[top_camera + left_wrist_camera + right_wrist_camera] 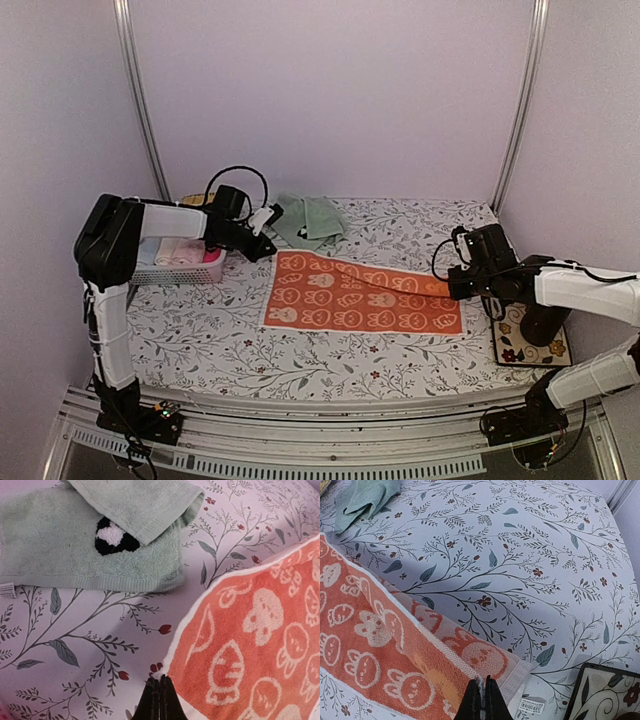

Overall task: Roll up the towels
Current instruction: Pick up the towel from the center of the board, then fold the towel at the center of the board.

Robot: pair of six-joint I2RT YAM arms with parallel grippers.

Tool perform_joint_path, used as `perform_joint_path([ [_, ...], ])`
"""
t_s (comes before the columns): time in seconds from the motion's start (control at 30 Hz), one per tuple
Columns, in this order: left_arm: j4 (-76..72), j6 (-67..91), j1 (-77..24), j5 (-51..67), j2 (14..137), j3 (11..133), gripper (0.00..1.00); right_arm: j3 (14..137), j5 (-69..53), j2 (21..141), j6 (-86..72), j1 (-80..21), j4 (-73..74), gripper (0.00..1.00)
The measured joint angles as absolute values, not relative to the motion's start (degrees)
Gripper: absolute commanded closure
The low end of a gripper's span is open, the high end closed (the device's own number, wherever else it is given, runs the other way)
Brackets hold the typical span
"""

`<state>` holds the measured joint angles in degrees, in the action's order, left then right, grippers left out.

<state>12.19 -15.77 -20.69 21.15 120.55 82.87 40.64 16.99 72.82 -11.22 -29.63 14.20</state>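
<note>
An orange towel [360,295] with cream bunny figures lies spread flat mid-table. My left gripper [272,248] sits at its far left corner, and the left wrist view shows the jaws [160,680] shut on the white corner hem of the orange towel [260,630]. At the far right corner is my right gripper [455,285]. Its jaws [484,682] are shut on the hem of the orange towel [370,650], whose far edge is lifted and folded over, paler underside showing. The mint green towel [310,220] lies crumpled behind; its black-and-white mark [114,536] shows.
A white lattice basket [180,270] holding rolled cloths stands at the left, by the left arm. A patterned tray [530,345] with a dark object on it sits at the right front. A floral cloth [400,230] covers the table; metal posts rise at the back corners.
</note>
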Motion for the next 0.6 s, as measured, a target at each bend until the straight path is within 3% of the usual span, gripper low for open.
perform_joint_path([
  [0.6, -4.32, -8.29, -30.02, 4.38, 103.77, 61.25, 1.0, 36.75, 8.36, 67.88, -18.46, -29.65, 16.08, 0.98],
])
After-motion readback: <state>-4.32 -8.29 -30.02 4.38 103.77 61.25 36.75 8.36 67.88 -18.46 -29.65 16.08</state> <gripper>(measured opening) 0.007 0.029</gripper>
